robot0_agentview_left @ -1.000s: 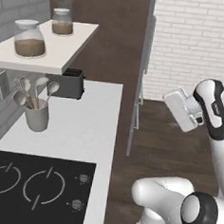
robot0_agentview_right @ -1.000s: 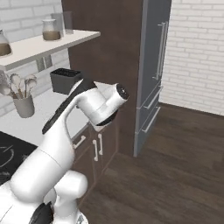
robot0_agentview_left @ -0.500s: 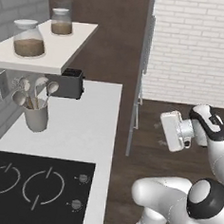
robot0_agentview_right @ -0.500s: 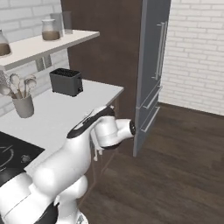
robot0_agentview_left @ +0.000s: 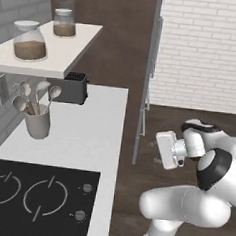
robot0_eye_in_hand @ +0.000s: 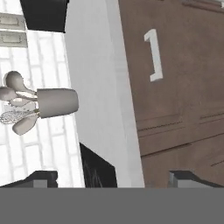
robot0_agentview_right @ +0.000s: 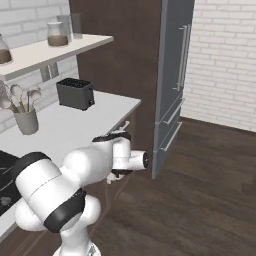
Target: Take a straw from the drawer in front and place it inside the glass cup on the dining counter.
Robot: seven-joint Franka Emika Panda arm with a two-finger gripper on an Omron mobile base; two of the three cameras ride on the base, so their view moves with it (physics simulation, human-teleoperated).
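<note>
Hand view, rolled sideways, shows dark-brown wood cabinet fronts (robot0_eye_in_hand: 175, 109) with a pale bar handle (robot0_eye_in_hand: 153, 54) under the white counter's (robot0_eye_in_hand: 98, 87) smooth slab edge. Gripper (robot0_eye_in_hand: 111, 179) tips stand wide apart, holding nothing. Near the counter's back edge stand a grey utensil holder (robot0_agentview_left: 38, 123) of spoons and a black toaster (robot0_agentview_right: 75, 93); a black cooktop (robot0_agentview_left: 38, 199) fills its near corner. A steel fridge (robot0_agentview_right: 172, 80) meets white brick.

White counter (robot0_agentview_left: 93, 133), black cooktop (robot0_agentview_left: 38, 199) — dark-brown cabinet fronts (robot0_eye_in_hand: 175, 87), white brick wall (robot0_agentview_left: 205, 51).
</note>
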